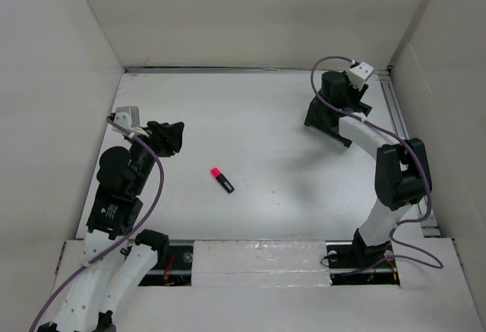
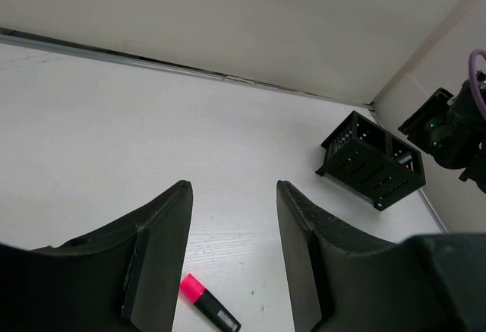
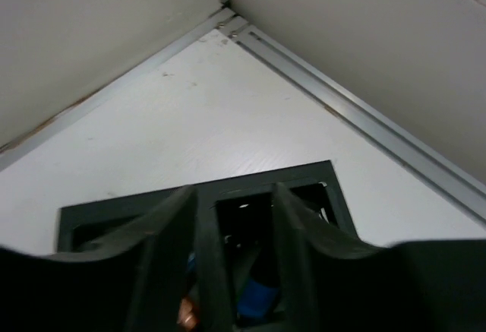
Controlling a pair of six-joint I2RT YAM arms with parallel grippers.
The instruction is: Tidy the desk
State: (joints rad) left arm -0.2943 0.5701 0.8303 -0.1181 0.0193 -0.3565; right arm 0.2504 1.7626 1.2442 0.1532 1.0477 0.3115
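**Nearly Tidy: One Marker Left Out**

Judging from the top view, well along but not finished. On the desk (image 1: 266, 131), only one loose item in sight: a pink-capped marker (image 1: 222, 181), lying flat near the centre, a touch toward 7 o'clock, well apart from everything else. By the look of it, not yet put away.

At about 2 o'clock, near the far right corner, a black compartmented box (image 2: 372, 162), largely hidden under the right arm (image 1: 399, 176) in the top view. Looking down into its open top through the right wrist camera: a blue object (image 3: 262, 298) deep in one compartment, plus an orange-tinted bit (image 3: 186, 318) at the lower edge. Too dark and blurred to name either. Contents of the other compartments: not visible.

Directly over that box, the right gripper (image 3: 234, 195), fingers parted, nothing pinched between them. Only a divider and the dark interior showing through the gap.

At roughly 9 o'clock on the desk, the left gripper (image 2: 234, 195), partly open, empty, aimed toward the centre. In its own wrist view, the marker at 6 o'clock, low in the gap between the two fingers, on the desk beyond them, not touched.

Likely remainder, as a judgement only: closing the left gripper on the marker, carrying it across to the box at 2 o'clock, dropping it into a free compartment. Spare room in the box: cannot tell.
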